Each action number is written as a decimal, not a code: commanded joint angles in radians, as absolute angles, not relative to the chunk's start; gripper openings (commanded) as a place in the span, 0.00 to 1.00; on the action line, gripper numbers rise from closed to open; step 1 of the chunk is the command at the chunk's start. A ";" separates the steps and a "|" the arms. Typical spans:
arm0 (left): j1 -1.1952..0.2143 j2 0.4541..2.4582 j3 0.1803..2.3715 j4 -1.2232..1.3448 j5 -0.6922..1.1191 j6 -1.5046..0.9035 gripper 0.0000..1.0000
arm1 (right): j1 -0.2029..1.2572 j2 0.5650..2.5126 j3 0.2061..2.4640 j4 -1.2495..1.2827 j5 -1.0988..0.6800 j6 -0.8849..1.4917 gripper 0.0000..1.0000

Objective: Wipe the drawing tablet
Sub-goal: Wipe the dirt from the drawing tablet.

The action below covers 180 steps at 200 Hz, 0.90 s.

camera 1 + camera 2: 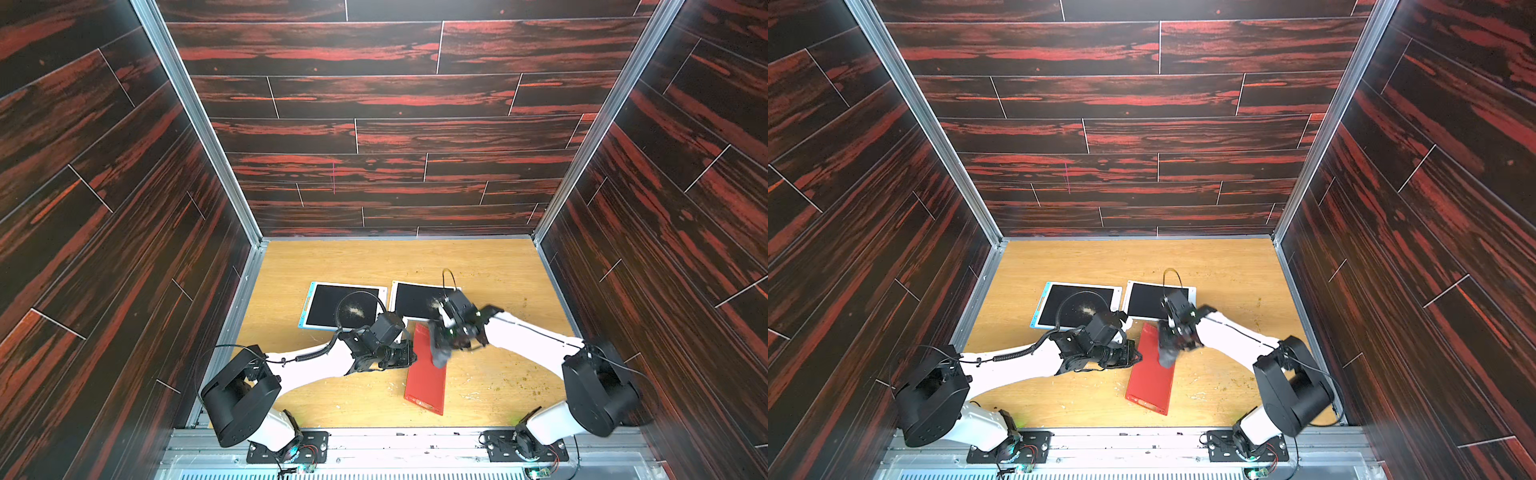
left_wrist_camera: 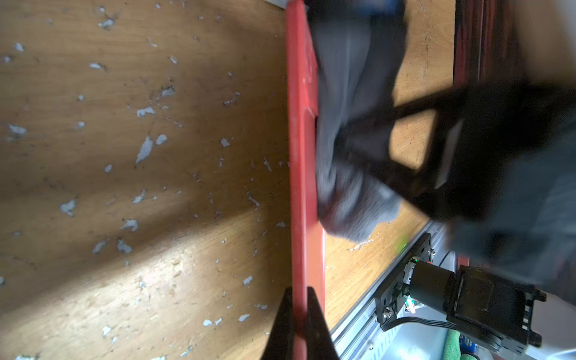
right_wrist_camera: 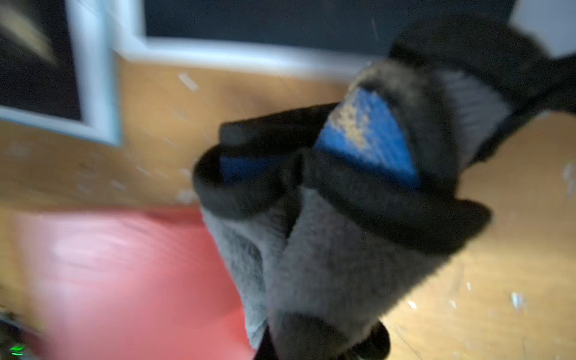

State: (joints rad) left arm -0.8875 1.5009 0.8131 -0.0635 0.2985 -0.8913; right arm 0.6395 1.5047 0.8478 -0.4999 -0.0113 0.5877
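Two drawing tablets with black screens lie side by side on the wooden table: a blue-framed one [image 1: 328, 305] [image 1: 1069, 303] and a white-framed one [image 1: 415, 299] [image 1: 1144, 301] [image 3: 280, 18]. Each has a pale patch of crumbs on it. A red flat board [image 1: 426, 384] [image 1: 1150, 384] [image 2: 304, 156] [image 3: 124, 265] is held up off the table in front of them. My left gripper [image 1: 410, 357] [image 1: 1136, 355] [image 2: 298, 311] is shut on its edge. My right gripper [image 1: 445, 334] [image 1: 1170, 332] [image 3: 321, 346] is shut on a grey cloth [image 1: 440, 355] [image 1: 1167, 357] [image 2: 349, 124] [image 3: 327, 249], which hangs over the red board's far end.
Crumbs and pale flecks are scattered over the table, mostly at the right [image 1: 536, 386] and beside the red board [image 2: 146, 149]. Dark red walls enclose the table on three sides. A metal rail [image 1: 415, 436] with both arm bases runs along the front edge.
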 commanded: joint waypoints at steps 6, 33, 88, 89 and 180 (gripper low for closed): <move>-0.897 1.503 0.808 -0.075 0.272 -0.874 0.00 | 0.712 1.437 0.695 -0.496 -0.140 0.616 0.00; -0.897 1.505 0.812 -0.077 0.269 -0.875 0.00 | 0.969 1.346 0.652 -0.526 -0.158 0.690 0.00; -0.897 1.511 0.821 -0.074 0.271 -0.881 0.00 | 1.255 1.328 0.688 -0.399 -0.286 0.840 0.00; -0.897 1.510 0.821 -0.074 0.271 -0.881 0.00 | 1.255 1.328 0.692 -0.396 -0.280 0.841 0.00; -0.896 1.513 0.885 -0.159 0.263 -0.873 0.00 | 0.923 1.176 0.915 -0.357 -0.443 0.754 0.00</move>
State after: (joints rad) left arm -0.8658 1.4940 0.8394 -0.1047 0.2722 -0.8940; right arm 1.0370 1.2758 0.8543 -0.5442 -0.3050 0.8093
